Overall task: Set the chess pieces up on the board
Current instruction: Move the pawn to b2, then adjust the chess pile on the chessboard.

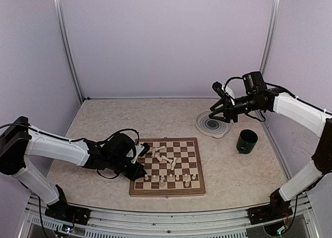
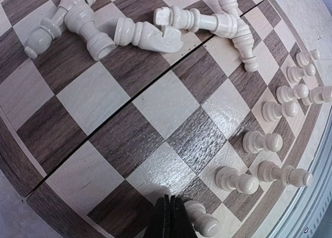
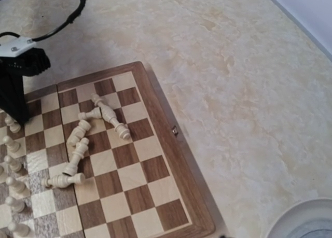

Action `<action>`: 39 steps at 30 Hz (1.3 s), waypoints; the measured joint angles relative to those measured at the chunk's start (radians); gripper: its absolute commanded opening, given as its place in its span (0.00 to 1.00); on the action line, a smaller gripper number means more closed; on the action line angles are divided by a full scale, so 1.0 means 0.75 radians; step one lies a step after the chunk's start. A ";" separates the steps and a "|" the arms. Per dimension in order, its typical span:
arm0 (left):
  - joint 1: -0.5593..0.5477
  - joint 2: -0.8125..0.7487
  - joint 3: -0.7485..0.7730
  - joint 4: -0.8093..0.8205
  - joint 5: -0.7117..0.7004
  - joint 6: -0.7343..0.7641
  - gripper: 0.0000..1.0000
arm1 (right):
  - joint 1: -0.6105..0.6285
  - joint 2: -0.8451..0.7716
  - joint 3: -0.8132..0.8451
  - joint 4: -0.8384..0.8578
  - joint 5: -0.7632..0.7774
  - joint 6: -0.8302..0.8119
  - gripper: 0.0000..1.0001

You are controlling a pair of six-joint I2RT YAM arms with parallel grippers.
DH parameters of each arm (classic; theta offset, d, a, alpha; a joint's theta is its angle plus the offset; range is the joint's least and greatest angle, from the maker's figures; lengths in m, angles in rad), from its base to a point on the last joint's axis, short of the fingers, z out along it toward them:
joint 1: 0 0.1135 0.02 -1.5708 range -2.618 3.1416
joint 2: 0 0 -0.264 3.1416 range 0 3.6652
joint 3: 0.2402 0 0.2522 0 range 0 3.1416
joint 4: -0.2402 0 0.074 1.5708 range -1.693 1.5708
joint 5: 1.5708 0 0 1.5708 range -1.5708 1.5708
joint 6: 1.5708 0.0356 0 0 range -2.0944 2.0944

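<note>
The board point(image 1: 194, 163) lies in the middle of the table. Several pale chess pieces point(image 1: 163, 156) lie toppled in a heap on its far half, and several pawns point(image 1: 171, 179) stand in its near rows. My left gripper point(image 1: 143, 176) is low over the board's near left corner. In the left wrist view its fingers point(image 2: 167, 220) are pressed together with nothing between them, and a standing pawn point(image 2: 203, 221) is right beside them. The toppled pieces point(image 2: 140, 33) lie beyond. My right gripper point(image 1: 217, 109) hovers over the round plate, away from the board point(image 3: 155, 160); its jaws are not clear.
A round grey-ringed plate point(image 1: 212, 126) sits at the back right of the board, and its rim shows in the right wrist view point(image 3: 303, 220). A dark green cup point(image 1: 247, 141) stands to the right. Enclosure walls surround the table.
</note>
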 measured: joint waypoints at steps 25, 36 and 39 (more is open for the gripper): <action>0.200 -0.162 0.436 -0.301 -0.239 0.169 0.51 | 0.002 0.116 0.214 -0.091 0.041 -0.063 0.44; 0.409 0.297 0.708 -0.159 0.123 0.300 0.55 | 0.167 0.336 0.348 -0.165 0.102 -0.085 0.42; 0.371 0.383 0.704 -0.203 0.121 0.308 0.55 | 0.194 0.340 0.331 -0.188 0.116 -0.085 0.42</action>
